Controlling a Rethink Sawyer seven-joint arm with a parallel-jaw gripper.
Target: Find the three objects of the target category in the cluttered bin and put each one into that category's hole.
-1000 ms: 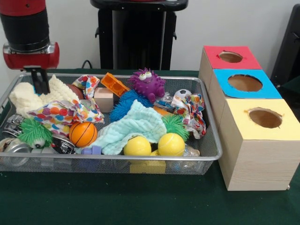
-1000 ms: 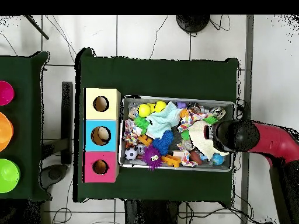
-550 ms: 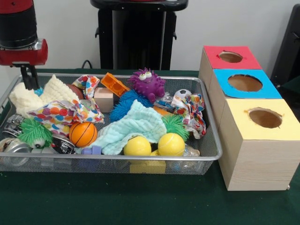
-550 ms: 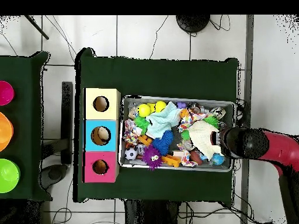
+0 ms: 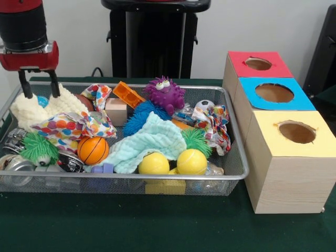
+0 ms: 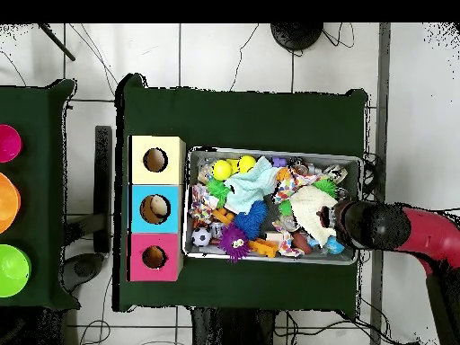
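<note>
My gripper (image 5: 39,88) hangs open over the far left corner of the wire bin (image 5: 131,179). Its two fingers straddle a small blue ball (image 5: 42,101) that peeks out behind a cream cloth (image 5: 31,110). In the overhead view the gripper (image 6: 340,226) is at the bin's right end, beside the blue ball (image 6: 335,244). Other balls lie in the bin: two yellow ones (image 5: 154,164) (image 5: 191,161), an orange basketball (image 5: 93,149) and a small soccer ball (image 5: 206,104). Three boxes stand beside the bin, with holes in red (image 5: 258,63), blue (image 5: 274,93) and yellow (image 5: 296,132) tops.
The bin also holds a purple spiky toy (image 5: 165,93), a blue spiky ball (image 5: 140,115), green fuzzy toys (image 5: 39,147), a mint cloth (image 5: 149,139), dotted cloths (image 5: 73,126), an orange block (image 5: 127,94), a wooden cube (image 5: 116,111) and metal pieces (image 5: 18,167).
The gripper shifted left toward the bin's far corner and stayed at about the same height. Its fingers, close together before, now stand spread around the blue ball.
</note>
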